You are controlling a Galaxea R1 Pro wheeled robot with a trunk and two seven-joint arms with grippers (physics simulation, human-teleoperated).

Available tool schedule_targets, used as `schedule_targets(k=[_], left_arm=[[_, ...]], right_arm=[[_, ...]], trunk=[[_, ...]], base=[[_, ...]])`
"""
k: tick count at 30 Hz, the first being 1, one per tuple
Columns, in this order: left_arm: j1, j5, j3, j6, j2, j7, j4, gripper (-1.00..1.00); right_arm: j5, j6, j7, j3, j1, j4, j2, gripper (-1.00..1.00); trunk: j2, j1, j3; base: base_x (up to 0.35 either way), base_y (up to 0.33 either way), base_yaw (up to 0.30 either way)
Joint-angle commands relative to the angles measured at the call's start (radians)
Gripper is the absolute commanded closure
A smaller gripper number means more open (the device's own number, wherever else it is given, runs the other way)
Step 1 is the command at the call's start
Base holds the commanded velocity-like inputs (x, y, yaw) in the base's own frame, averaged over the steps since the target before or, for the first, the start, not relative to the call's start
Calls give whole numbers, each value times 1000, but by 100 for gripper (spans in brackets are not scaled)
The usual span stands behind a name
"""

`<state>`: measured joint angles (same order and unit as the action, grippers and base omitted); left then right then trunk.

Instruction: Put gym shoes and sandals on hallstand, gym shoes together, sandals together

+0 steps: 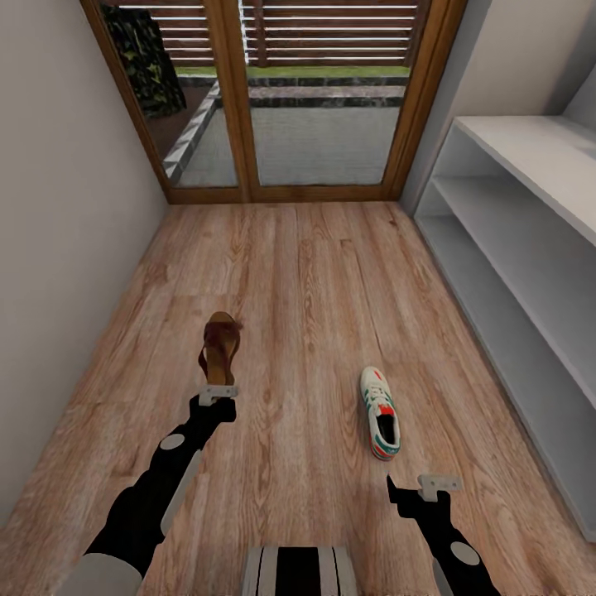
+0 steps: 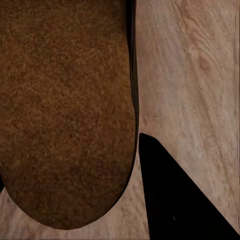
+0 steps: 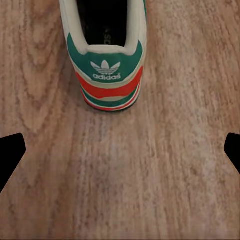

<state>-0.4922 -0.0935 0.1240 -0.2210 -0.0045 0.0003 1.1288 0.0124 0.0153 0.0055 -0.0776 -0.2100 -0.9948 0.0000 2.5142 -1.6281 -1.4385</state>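
While both arms reach low over the corridor floor point(image 1: 314, 273), the head view shows the left claw point(image 1: 217, 394) at a brown sandal's point(image 1: 219, 343) heel; grip unclear. The right claw point(image 1: 439, 485) hangs behind a gym shoe point(image 1: 380, 412). Right stands the white hallstand point(image 1: 530, 248).

Left wrist: sandal footbed point(image 2: 65, 110) beside one dark finger point(image 2: 170, 200).

Right wrist: fingertips point(image 3: 11, 150) spread wide, empty, before the shoe's heel point(image 3: 106, 75).

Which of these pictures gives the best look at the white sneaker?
The head view: it shows the whole sneaker lying on the floor ahead of the right tool, so you see its shape and place. The right wrist view shows just its heel up close, logo and red patch sharp.
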Motion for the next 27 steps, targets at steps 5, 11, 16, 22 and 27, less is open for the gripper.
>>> schedule_targets(k=[5, 11, 16, 22, 27], left_arm=[[0, -4, 44, 21, 1, -2, 2, 100], [0, -4, 58, 26, 1, -2, 3, 100], [0, -5, 60, 26, 1, -2, 3, 100], [0, -5, 61, 26, 1, -2, 3, 100], [0, -4, 61, 26, 1, -2, 3, 100]], right_arm=[[1, 2, 1, 0, 0, -1, 0, -100], [1, 2, 1, 0, 0, -2, 0, -100], [1, 2, 1, 0, 0, -2, 0, -100], [1, 2, 1, 1, 0, -2, 0, -100], [1, 2, 1, 1, 0, -2, 0, -100]], trunk=[[0, 0, -8], [0, 0, -9], [0, 0, -10], [0, 0, -10], [0, 0, -10]], base=[[0, 0, 0], [40, 2, 0], [264, 58, 0], [89, 18, 0], [153, 1, 0]])
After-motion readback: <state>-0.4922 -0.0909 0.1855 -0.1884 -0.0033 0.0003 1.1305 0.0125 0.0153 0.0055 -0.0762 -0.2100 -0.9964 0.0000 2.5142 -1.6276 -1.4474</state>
